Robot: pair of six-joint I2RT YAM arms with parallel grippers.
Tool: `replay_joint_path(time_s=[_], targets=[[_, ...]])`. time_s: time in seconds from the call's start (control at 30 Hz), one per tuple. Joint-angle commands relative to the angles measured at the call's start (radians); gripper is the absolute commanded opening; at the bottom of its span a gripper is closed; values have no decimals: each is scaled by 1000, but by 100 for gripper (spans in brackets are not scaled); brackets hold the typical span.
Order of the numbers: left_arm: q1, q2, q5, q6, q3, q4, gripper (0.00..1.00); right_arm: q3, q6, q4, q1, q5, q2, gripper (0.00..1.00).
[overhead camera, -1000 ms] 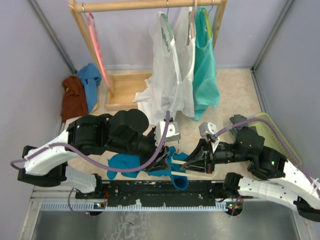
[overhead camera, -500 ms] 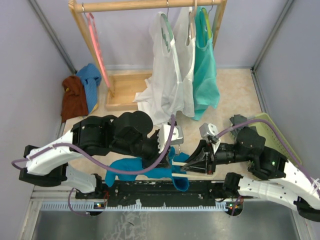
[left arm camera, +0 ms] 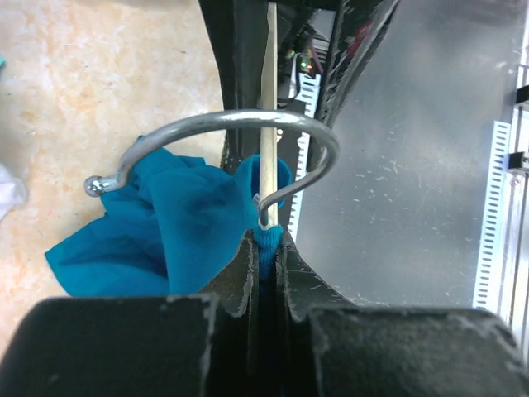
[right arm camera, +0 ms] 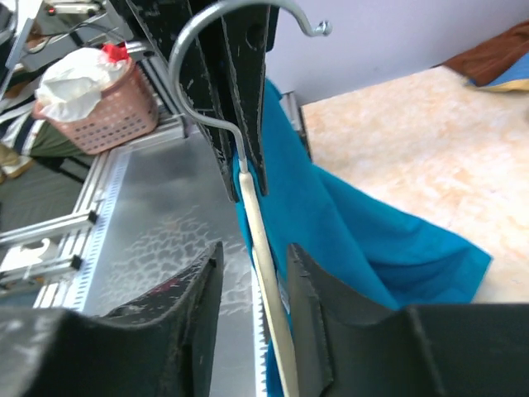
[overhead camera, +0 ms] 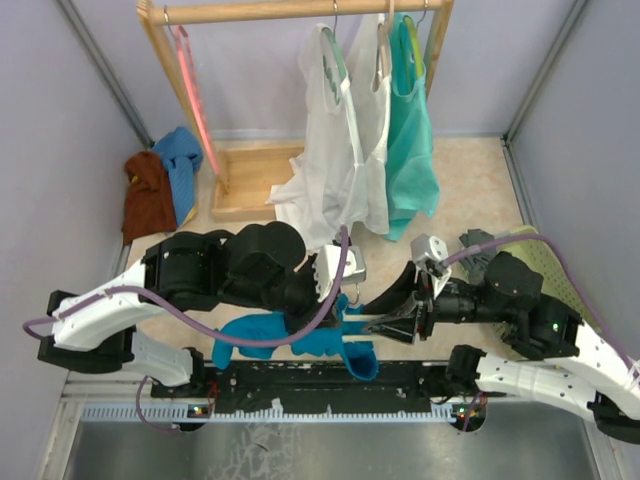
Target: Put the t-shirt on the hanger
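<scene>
Beige tabletop [overhead camera: 480,180], crumpled teal t-shirt [overhead camera: 245,328], cream hanger [right arm camera: 263,248]

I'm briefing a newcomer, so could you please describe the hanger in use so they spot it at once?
Look in front of the wooden rack, at the teal-blue t-shirt. The hanger pokes from it, pinched by the left fingers: thin, pale cream, silver hook, unlike the pink hanger on the rack.

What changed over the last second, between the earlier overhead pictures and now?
The left gripper closed on the neck of the thin cream hanger with the silver wire hook, teal-blue t-shirt cloth pinched with it. The right gripper opened, letting go of the hanger's arm, its own arm easing slightly right. The t-shirt's heap and the garments on the wooden rail barely changed.
</scene>
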Motion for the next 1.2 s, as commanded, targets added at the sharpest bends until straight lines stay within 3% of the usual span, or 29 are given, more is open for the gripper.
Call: replay_joint_path(time_s=[0.0,0.23,0.53,0.77,0.97,1.17], targets=[[2,-46,-91,5,0,14,0,93,1,15,4,142,10,38],[12,-93,-242,-17,-30,14,0,207,58,-193,4,504,35,65],[15,-47,-475,-1,106,9,0,258,235,-417,4,767,48,68],[16,35,-625,67,250,42,0,144,361,-380,4,753,29,67],[16,68,-660,143,345,109,0,72,451,-332,4,751,12,67],[16,76,-673,168,339,148,0,27,510,-296,4,780,10,67]])
